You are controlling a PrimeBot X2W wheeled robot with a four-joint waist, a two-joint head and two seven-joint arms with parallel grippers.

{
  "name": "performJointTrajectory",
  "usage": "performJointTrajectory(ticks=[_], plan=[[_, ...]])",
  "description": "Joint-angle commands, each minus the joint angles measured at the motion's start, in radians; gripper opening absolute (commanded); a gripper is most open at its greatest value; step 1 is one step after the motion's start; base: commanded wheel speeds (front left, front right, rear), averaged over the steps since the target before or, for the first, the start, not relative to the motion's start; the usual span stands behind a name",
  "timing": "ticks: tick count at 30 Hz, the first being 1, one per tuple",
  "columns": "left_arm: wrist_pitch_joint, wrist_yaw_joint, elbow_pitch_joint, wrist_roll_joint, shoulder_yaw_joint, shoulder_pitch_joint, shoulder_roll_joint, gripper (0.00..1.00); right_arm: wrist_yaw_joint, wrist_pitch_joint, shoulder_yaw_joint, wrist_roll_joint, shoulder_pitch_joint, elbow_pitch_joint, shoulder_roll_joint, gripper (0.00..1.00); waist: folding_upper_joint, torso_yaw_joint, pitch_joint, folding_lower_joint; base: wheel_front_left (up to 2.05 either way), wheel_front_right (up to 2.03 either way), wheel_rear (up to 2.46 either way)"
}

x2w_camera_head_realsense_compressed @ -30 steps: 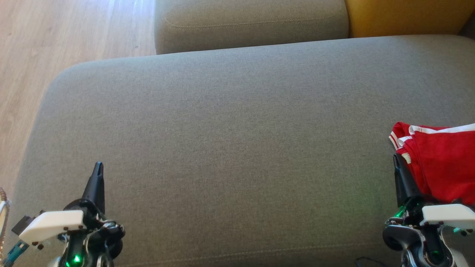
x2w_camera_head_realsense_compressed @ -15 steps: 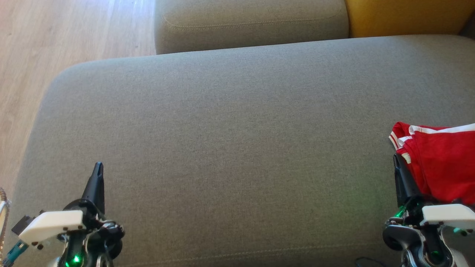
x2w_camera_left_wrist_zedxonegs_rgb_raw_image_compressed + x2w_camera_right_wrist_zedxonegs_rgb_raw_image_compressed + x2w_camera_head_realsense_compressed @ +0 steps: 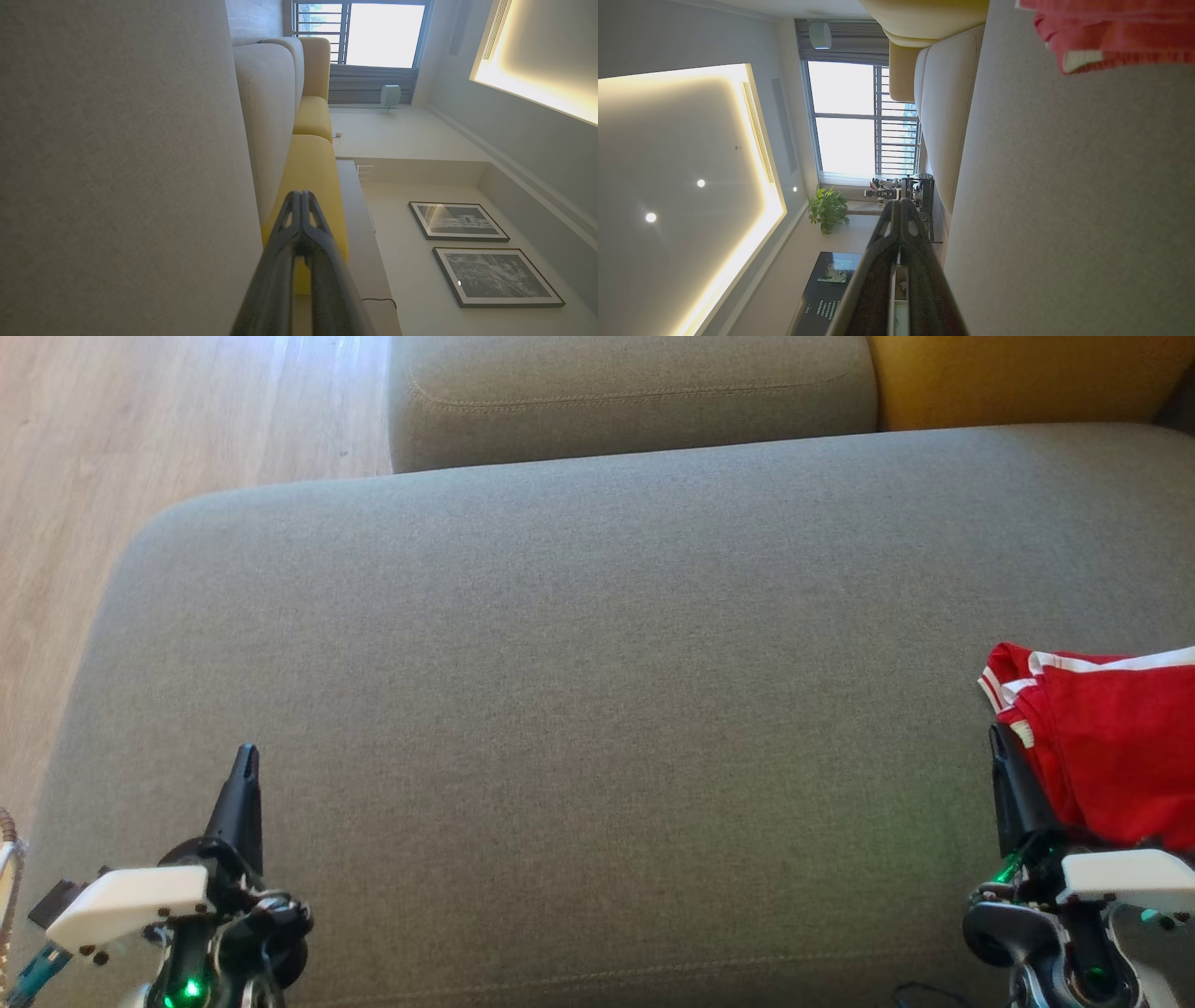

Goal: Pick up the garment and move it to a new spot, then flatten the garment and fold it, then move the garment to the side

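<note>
The garment (image 3: 1106,747) is red with white stripes and lies folded at the right edge of the grey sofa seat (image 3: 597,691), partly cut off by the picture's edge. A red corner of the garment (image 3: 1106,32) also appears at the top right of the right wrist view. My right gripper (image 3: 997,737) is shut and empty, its fingers just left of the garment's near edge. At the lower left my left gripper (image 3: 246,754) is shut and empty over the seat's front, far from the garment. Both wrist views show fingertips pressed together: left gripper (image 3: 301,195), right gripper (image 3: 900,203).
A grey back cushion (image 3: 635,392) and a yellow cushion (image 3: 1027,378) stand behind the seat. Wooden floor (image 3: 140,448) lies to the left, past the seat's rounded edge. A wide bare stretch of seat separates the two grippers.
</note>
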Motion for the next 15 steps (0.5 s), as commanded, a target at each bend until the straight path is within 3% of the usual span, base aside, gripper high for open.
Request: performJointTrajectory(ticks=[1, 15], plan=[[0.006, -0.007, -0.028, 0.01, 0.037, -0.053, 0.006, 0.0, 0.0, 0.006, 0.018, 0.006, -0.055, -0.033, -0.013, 0.0, 0.0, 0.0, 0.0, 0.0, 0.0, 0.0, 0.0], [0.008, -0.007, -0.028, 0.012, 0.04, -0.053, 0.004, 0.0, 0.0, 0.006, 0.018, 0.006, -0.055, -0.033, -0.013, 0.0, 0.0, 0.0, 0.0, 0.0, 0.0, 0.0, 0.0]])
